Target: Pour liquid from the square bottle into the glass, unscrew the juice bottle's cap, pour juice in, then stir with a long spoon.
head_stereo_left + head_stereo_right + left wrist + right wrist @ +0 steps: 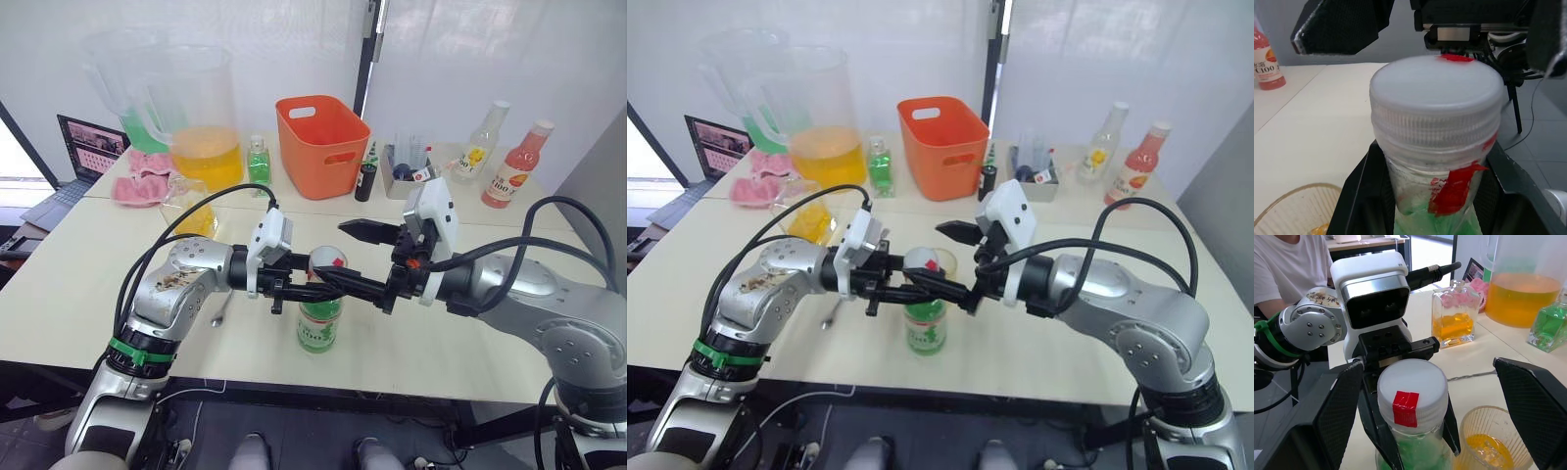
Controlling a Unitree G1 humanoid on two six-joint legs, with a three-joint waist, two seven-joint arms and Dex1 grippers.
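The juice bottle [319, 318], green inside with a white cap [1411, 387] marked by red tape, stands upright near the table's front edge. My left gripper [310, 284] is shut on its neck just under the cap. My right gripper [1436, 396] is open, one finger on each side of the cap and apart from it. The glass [1492, 448], holding some orange liquid, stands right behind the bottle. The square bottle [191, 211], part full of orange liquid, is at the left rear. The long spoon [223, 309] lies on the table beneath my left forearm.
An orange basket [321, 143] stands at the back centre, two large pitchers [201, 122] at the back left, a small green bottle [259, 163] between them. Two drink bottles [514, 163] and a small tray [407, 168] are back right. A person [1288, 269] sits off to the left.
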